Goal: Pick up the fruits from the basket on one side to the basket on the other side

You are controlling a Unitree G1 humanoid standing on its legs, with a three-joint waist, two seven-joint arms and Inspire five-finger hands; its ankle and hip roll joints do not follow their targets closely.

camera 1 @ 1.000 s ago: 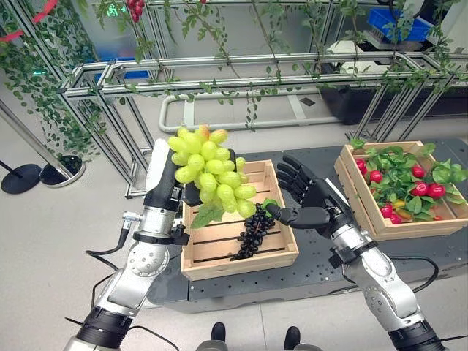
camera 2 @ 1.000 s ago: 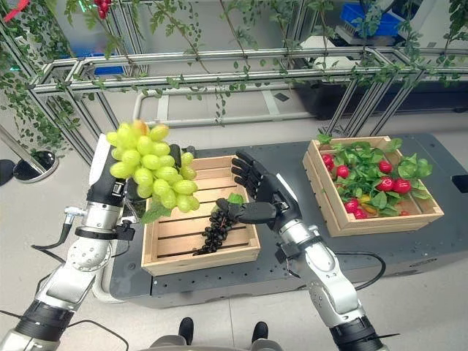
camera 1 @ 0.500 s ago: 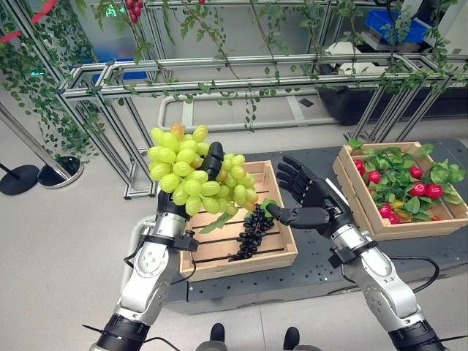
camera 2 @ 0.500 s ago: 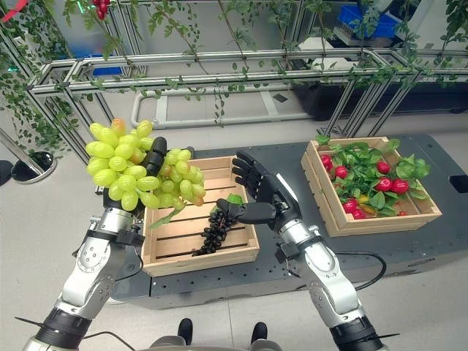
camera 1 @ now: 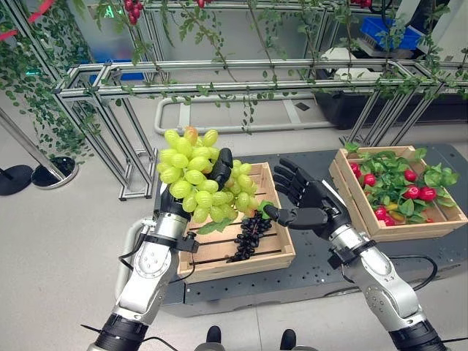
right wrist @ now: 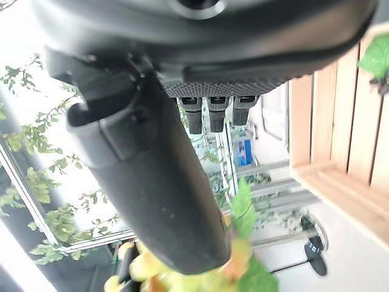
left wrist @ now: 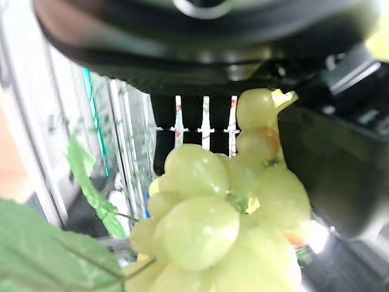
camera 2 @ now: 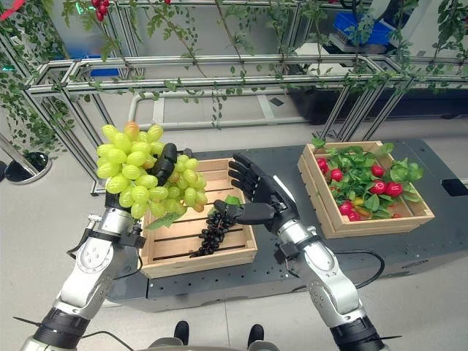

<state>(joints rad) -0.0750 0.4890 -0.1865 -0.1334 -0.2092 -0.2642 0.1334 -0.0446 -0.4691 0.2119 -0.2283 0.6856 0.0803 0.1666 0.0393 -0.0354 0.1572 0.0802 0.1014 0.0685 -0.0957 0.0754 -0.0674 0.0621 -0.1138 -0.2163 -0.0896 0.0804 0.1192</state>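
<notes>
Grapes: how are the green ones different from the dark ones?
The green grapes are a big, pale bunch, while the dark grapes are a smaller, nearly black bunch. The green grapes are held up in the air by the left hand, fingers curled round them; the dark grapes lie in the wooden crate, untouched, near the open right hand. Both bunches have a green leaf.

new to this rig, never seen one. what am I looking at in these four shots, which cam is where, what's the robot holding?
A humanoid robot with two arms and dark fingered hands. The two wide shots come from its head cameras, looking down; the two close ones sit on its wrists. The left hand is curled round a green grape bunch, lifted above the near wooden crate, where a dark grape bunch lies. The right hand is open beside it, holding nothing. A second crate further right holds red fruits among leaves.
</notes>
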